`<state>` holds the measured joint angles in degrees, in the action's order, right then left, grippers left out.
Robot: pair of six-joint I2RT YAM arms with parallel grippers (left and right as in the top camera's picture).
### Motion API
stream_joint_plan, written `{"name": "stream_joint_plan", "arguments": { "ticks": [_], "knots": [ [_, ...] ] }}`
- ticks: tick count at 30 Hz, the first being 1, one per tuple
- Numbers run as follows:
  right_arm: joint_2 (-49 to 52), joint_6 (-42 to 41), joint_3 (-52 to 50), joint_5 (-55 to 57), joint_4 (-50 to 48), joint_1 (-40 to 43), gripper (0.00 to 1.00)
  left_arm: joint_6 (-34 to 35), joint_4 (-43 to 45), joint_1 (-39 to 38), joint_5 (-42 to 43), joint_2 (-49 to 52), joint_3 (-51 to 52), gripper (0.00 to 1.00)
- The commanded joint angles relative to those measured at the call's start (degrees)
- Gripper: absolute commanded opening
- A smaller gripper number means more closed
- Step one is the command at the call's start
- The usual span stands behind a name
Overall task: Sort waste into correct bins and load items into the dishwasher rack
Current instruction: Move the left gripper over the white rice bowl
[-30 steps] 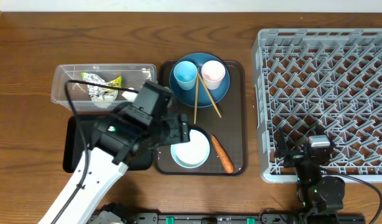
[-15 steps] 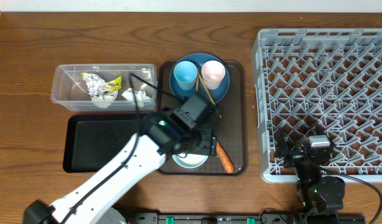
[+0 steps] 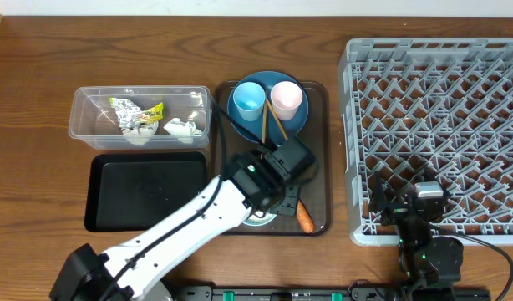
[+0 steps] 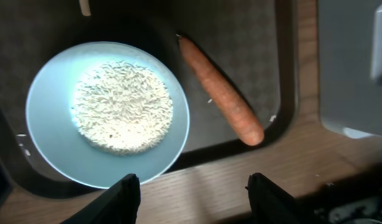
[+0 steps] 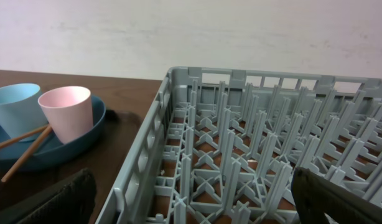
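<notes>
Hovering left gripper (image 4: 195,200): hangs over the near corner of the dark-brown serving tray (image 3: 321,142), jaws partly apart with nothing between them.
Carrot (image 4: 221,93): lies slantwise on the serving tray, untouched. Its thin end is just beside the white bowl (image 4: 48,106) and its thick end is near the tray's raised lip.
Rice (image 4: 122,106): a loose heap in the bowl.
Right gripper (image 5: 200,199): jaws spread wide and empty, parked at the near edge of the dishwasher rack (image 3: 440,109).
Bins: the wrapper (image 3: 135,109) and tissue (image 3: 181,127) lie in the clear tub (image 3: 77,125); the black tray (image 3: 148,192) shows nothing in it.
Still on the blue plate (image 3: 236,125): the light-blue cup (image 3: 249,98), the pink cup (image 3: 286,96) and the chopsticks (image 3: 263,134).
Risk, slip: the carrot tapers and lies at an angle to the jaws, so a pinch near either end would likely squeeze it out sideways.
Risk, bowl: a finger coming down on the bowl side could catch the rim, tip the bowl and scatter rice over the tray.
Risk, lip: the other finger could land on the tray's lip and stop short of the carrot.
Change, arm: a second ago the left arm was over the gap between the tub and the black tray; it now reaches across to the carrot side.
Change, view: the bowl was then plainly seen from overhead and the tissue was hidden. Now the arm covers most of the bowl and the tissue shows.
Unchanged: the right arm, the rack and the plate with its cups.
</notes>
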<state>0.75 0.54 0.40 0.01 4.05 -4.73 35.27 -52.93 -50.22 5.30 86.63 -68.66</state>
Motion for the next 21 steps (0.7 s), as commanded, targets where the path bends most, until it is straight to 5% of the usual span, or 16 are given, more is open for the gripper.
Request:
{"name": "stream_joint_plan", "arguments": {
  "ticks": [1,6,9,12,13,17,21],
  "knots": [
    [0.0,0.6,-0.1,0.2,0.2,1.0,0.99,1.6,0.3,-1.6,-3.5,1.3,0.3,0.57],
    [0.0,0.6,-0.1,0.2,0.2,1.0,0.99,1.5,1.5,-3.3,-3.4,3.0,0.3,0.58],
    [0.0,0.6,-0.1,0.2,0.2,1.0,0.99,1.5,1.5,-3.3,-3.4,3.3,0.3,0.89],
    [0.0,0.6,-0.1,0.2,0.2,1.0,0.99,1.6,2.0,-3.3,-3.4,3.3,0.3,0.91],
    [0.0,0.6,-0.1,0.2,0.2,1.0,0.99,1.9,2.1,-3.3,-3.4,3.3,0.3,0.91],
    [0.0,0.6,-0.1,0.2,0.2,1.0,0.99,4.3,2.8,-3.3,-3.5,3.3,0.3,0.61],
    [0.0,0.6,-0.1,0.2,0.2,1.0,0.99,4.7,3.3,-3.3,-3.5,3.4,0.3,0.58]
  ]
}}
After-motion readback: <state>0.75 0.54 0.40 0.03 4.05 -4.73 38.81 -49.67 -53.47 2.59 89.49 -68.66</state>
